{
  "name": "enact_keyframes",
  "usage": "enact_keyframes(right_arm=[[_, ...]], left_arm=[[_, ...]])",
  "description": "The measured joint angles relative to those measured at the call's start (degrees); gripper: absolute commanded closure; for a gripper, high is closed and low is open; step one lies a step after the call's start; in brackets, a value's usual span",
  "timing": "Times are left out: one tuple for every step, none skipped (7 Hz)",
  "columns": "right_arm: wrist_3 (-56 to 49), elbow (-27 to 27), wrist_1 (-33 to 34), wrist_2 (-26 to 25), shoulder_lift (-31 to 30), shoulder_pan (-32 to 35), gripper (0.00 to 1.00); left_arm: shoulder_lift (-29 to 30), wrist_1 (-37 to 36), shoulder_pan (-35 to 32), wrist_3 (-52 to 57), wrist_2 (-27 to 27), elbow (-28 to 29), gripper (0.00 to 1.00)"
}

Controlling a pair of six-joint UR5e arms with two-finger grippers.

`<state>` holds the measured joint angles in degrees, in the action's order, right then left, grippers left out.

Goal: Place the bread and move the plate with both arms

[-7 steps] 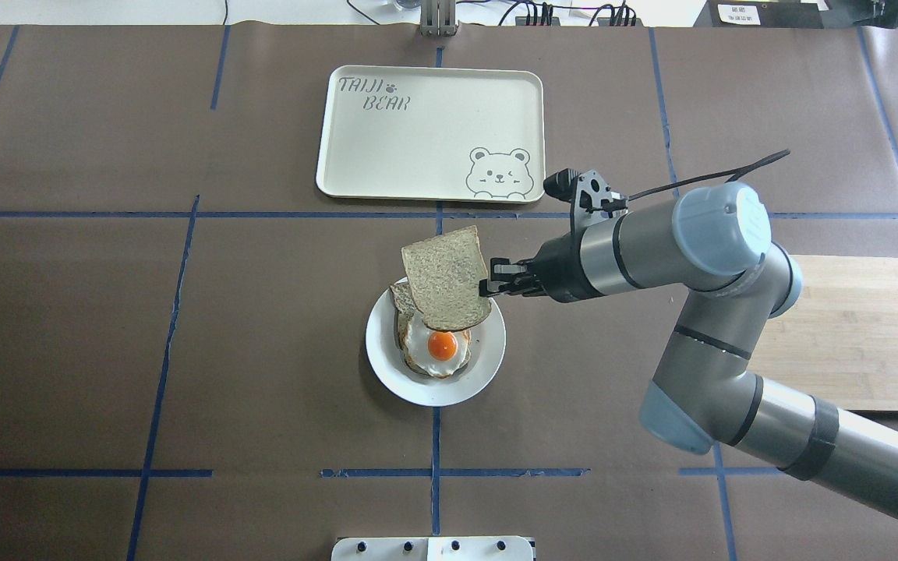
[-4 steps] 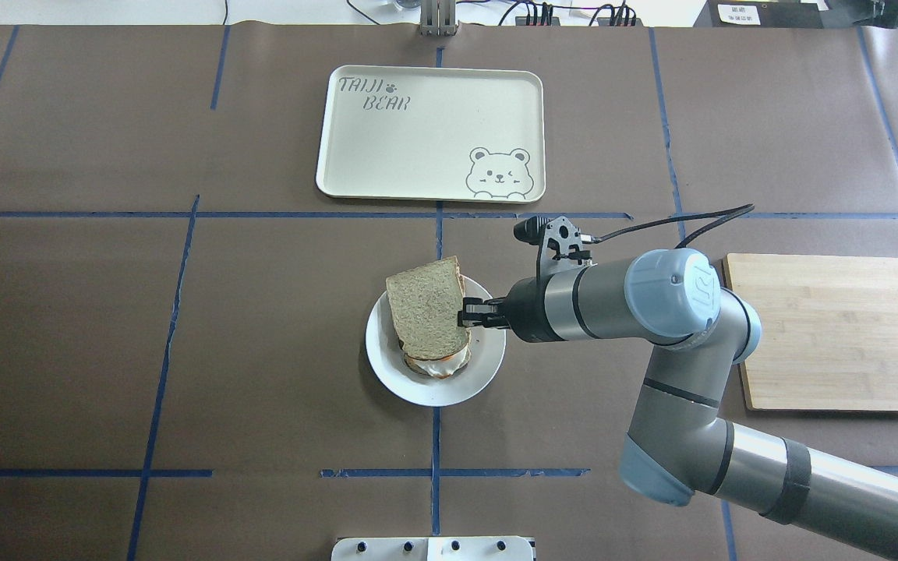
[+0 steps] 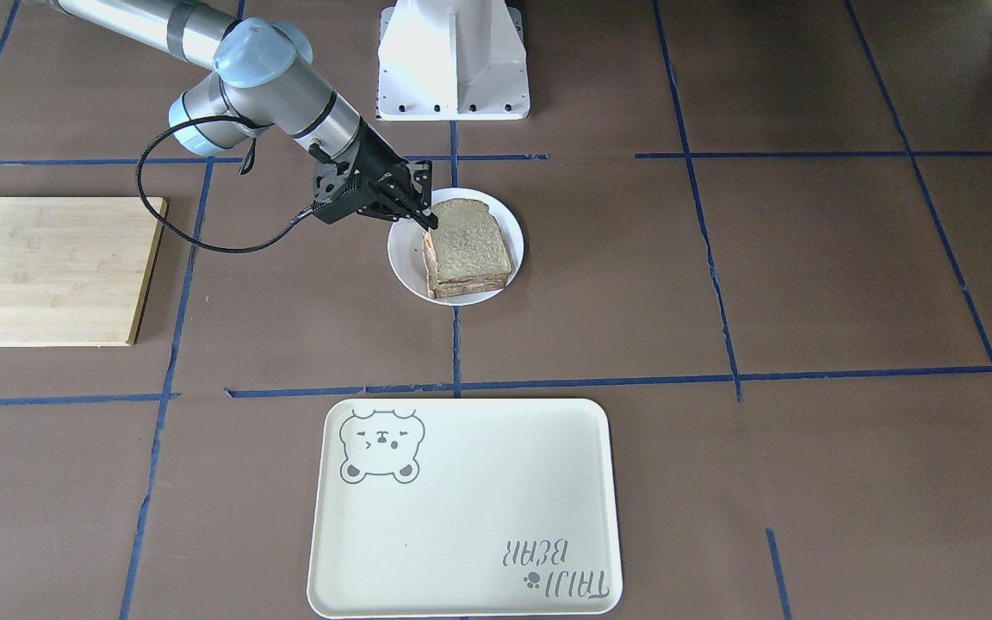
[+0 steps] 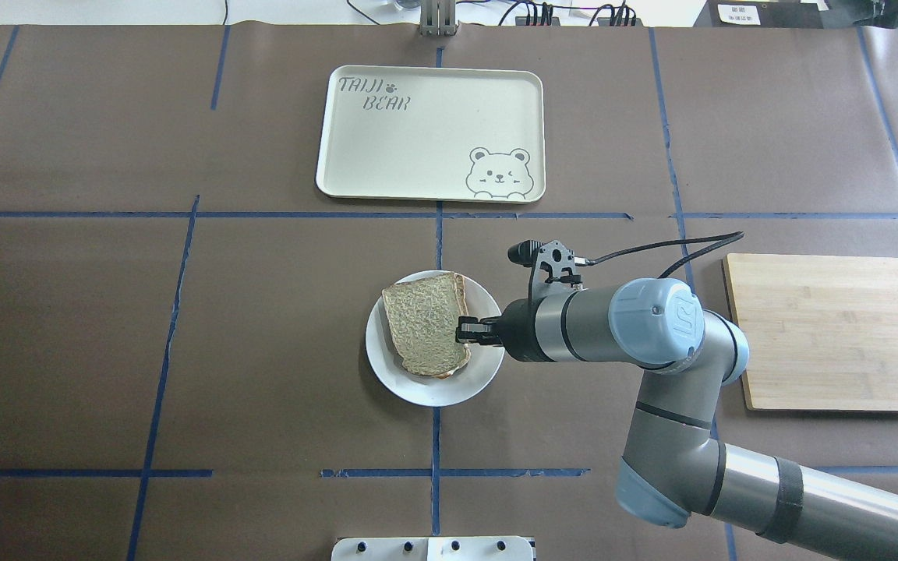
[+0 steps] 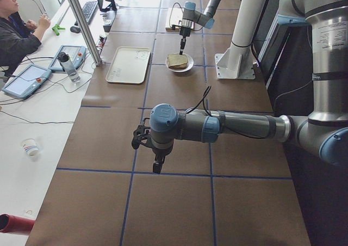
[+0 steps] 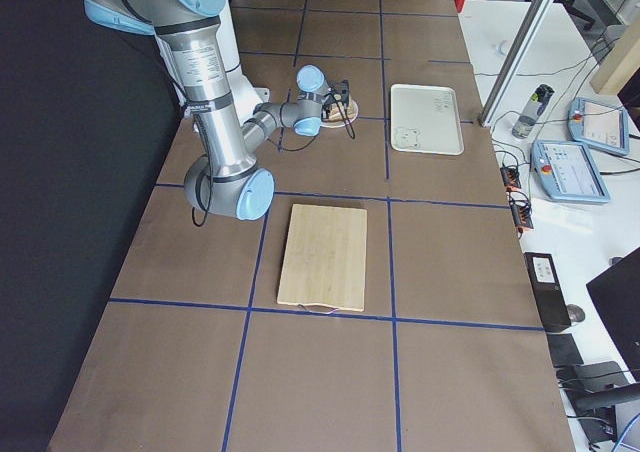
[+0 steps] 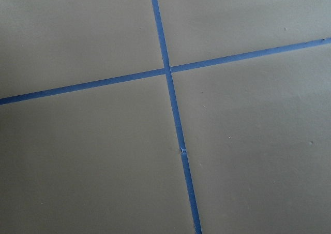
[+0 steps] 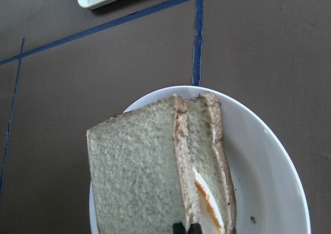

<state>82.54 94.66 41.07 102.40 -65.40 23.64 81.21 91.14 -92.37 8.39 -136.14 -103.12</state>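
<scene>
Bread lowered in the last second, now flat on egg slice on plate at desk centre; right gripper still pinches its edge, release due; left gripper idle, open or closed unreadable.

Bread: grey-brown, darker crust. Plate: glossy white. Tray: cream, grey bear print. Table: brown, blue grid lines.

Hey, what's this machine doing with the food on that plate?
The robot's right gripper pinches the edge of a plain bread slice lying on an egg-topped slice on the small white plate; it has not let go yet. The left gripper hangs above the table, far from the plate, touching nothing.
</scene>
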Motion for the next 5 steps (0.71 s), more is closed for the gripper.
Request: enact_keyframes(right_arm=[[0.04,-0.18,-0.04,-0.04,-0.05,0.08,0.25],[0.60,-0.23,-0.09,-0.03,-0.09,0.36,0.00],[1.94,-0.25,0.07,0.10,-0.11,0.97,0.00],[2.86,-0.25,1.39,0.89,-0.15,2.13,0.00],[3.01,-0.14,4.73,3.81,-0.07,4.54,0.00]], left_arm=[[0.00,0.00,0.01,-0.02,0.00,0.02,0.00],[0.00,0.00,0.05,-0.03,0.00,0.02,0.00],[0.01,0.02,0.08,-0.04,0.00,-0.02,0.00],[0.13,0.08,0.08,-0.06,0.00,-0.20,0.00],[0.36,0.14,0.09,-0.10,0.00,-0.76,0.00]])
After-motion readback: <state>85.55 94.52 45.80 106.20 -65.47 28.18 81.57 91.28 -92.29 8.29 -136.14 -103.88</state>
